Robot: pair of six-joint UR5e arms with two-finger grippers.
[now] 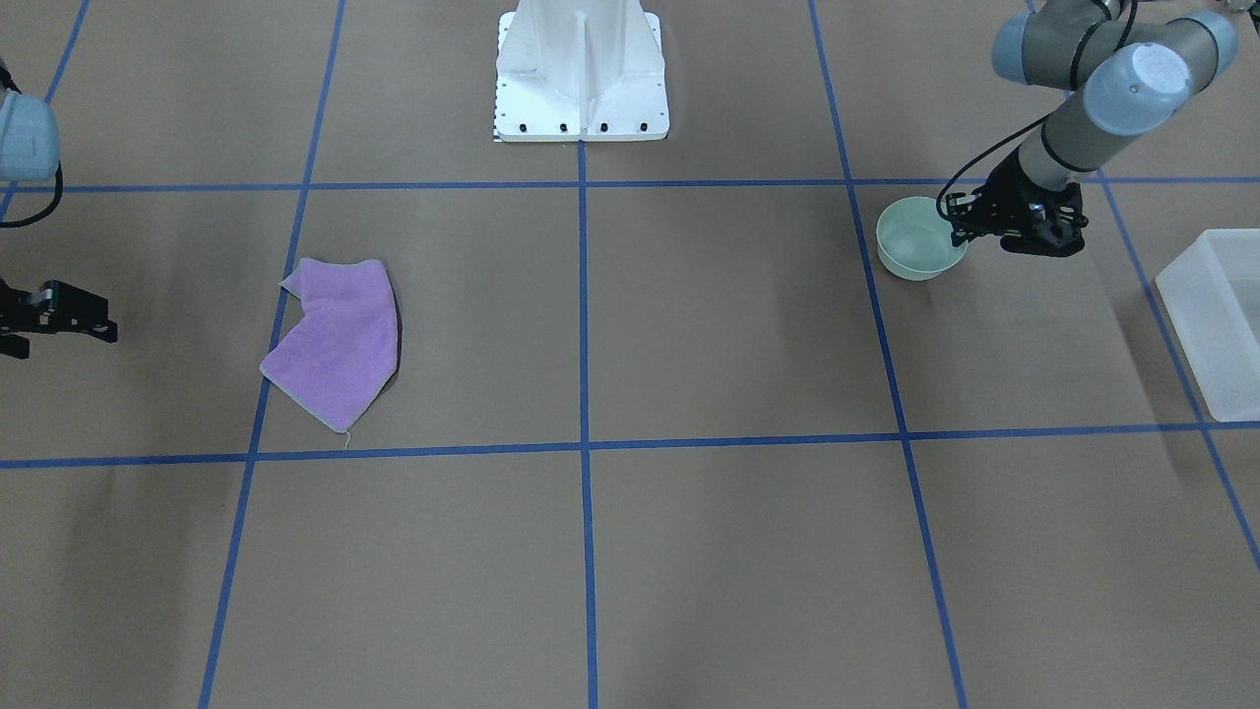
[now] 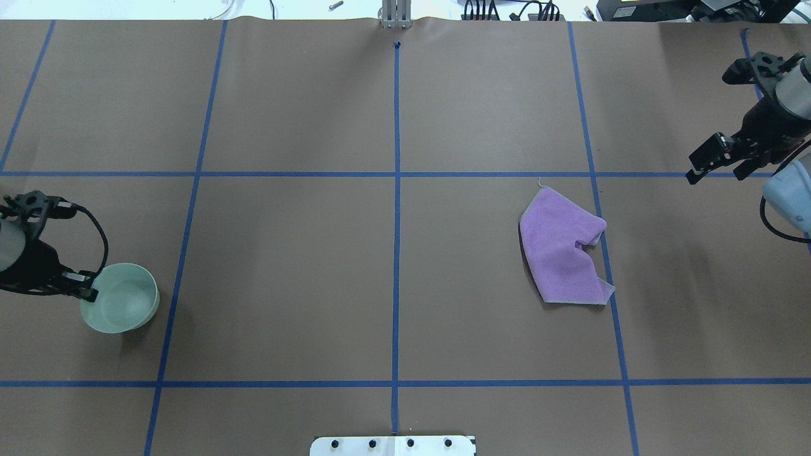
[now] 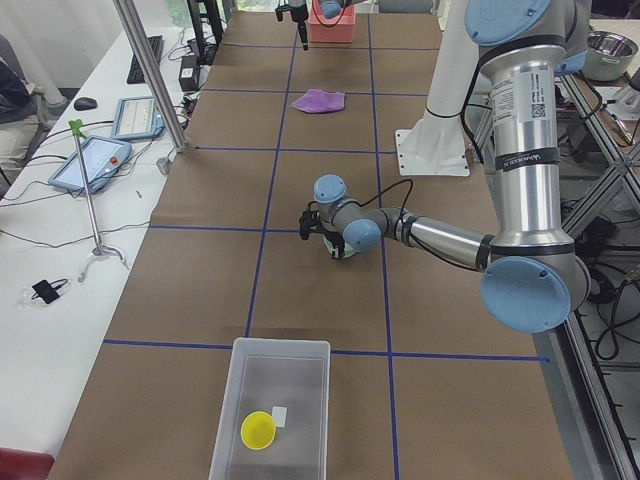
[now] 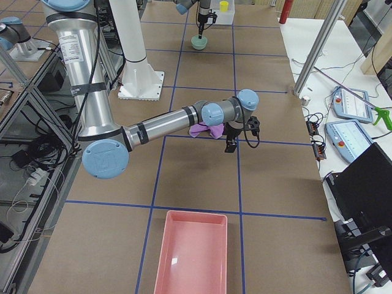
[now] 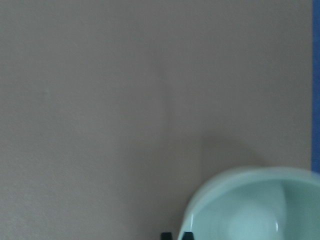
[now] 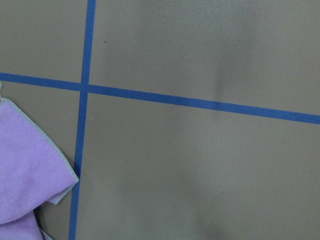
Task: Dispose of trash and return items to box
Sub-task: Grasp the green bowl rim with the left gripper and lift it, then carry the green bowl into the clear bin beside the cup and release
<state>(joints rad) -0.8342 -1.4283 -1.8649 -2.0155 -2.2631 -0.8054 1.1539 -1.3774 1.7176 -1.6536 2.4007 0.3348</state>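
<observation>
The mint-green bowl stands upright on the brown table at the robot's left; it also shows in the front view and the left wrist view. My left gripper is shut on the bowl's rim on the side towards the box. The yellow cup lies inside the translucent box, which stands at the table's left end. My right gripper is open and empty above the table, beyond the purple cloth.
A crumpled purple cloth lies on the robot's right half and shows in the right wrist view. A pink tray stands at the right end. The white robot base is at mid-table.
</observation>
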